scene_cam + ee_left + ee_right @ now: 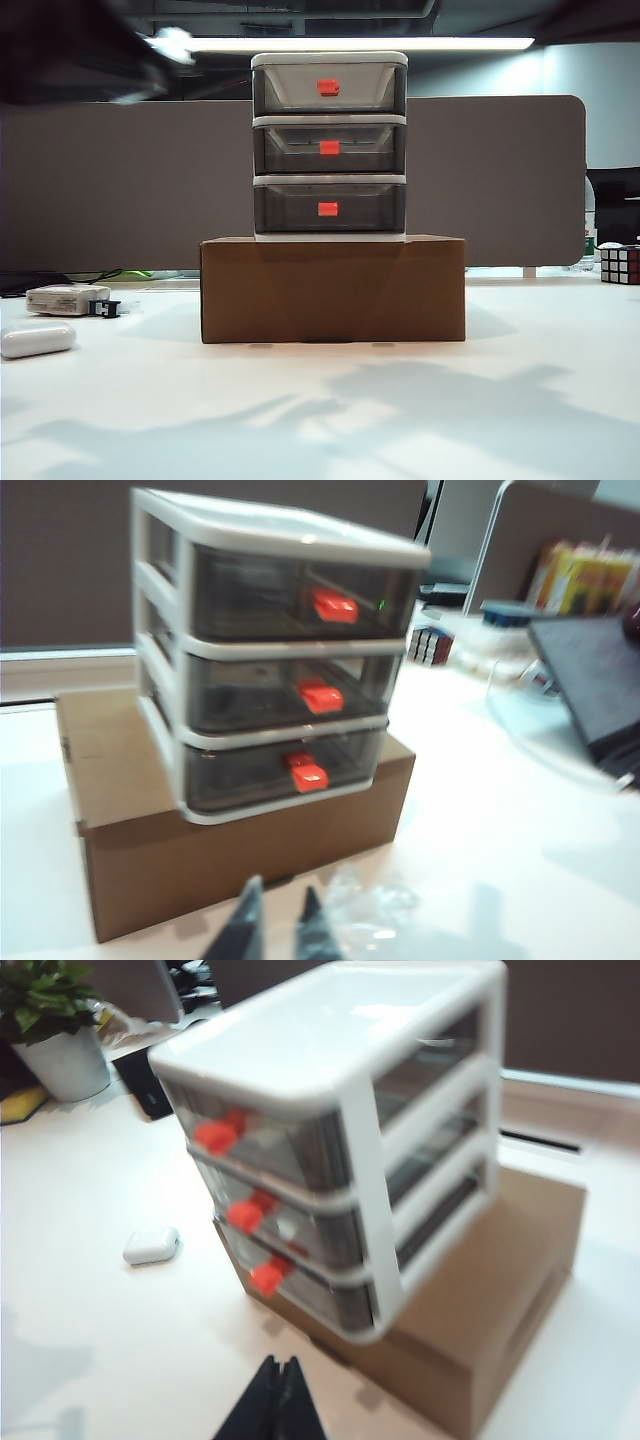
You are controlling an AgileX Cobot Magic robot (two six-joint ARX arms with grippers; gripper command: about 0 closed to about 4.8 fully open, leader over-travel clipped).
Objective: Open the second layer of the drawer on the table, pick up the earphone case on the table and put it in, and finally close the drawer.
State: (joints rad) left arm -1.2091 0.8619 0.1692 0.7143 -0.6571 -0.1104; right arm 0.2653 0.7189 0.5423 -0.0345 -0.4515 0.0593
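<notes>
Exterior view: small white-framed three-tier cabinet, the drawer point(329, 146), with smoky grey translucent trays and orange-red tabs, sat on brown cardboard box point(333, 288) on plain white table point(420, 410). All tiers shut, second layer point(329, 148) not yet opened. Glossy white pill-shaped earphone case point(37, 339) lying on table at far left, well apart from box, near flat white boxy item with dark plug point(68, 299). Blurred dark arms visible there at top left and top right corner, and shadows on tabletop. Left wrist view: left gripper point(271, 930) above table short of box front, fingers a narrow slit apart, nothing between them. Right wrist view: right gripper point(276, 1405) off cabinet's corner, tips pressed together, empty. Risks, as judgement: cabinet unfixed on box, so pulling middle tab without bracing could drag or tip whole stack; tabs small and close, so a slight height error grabs top or bottom tier; glossy rounded case likely to squirt out of a pinch.
</notes>
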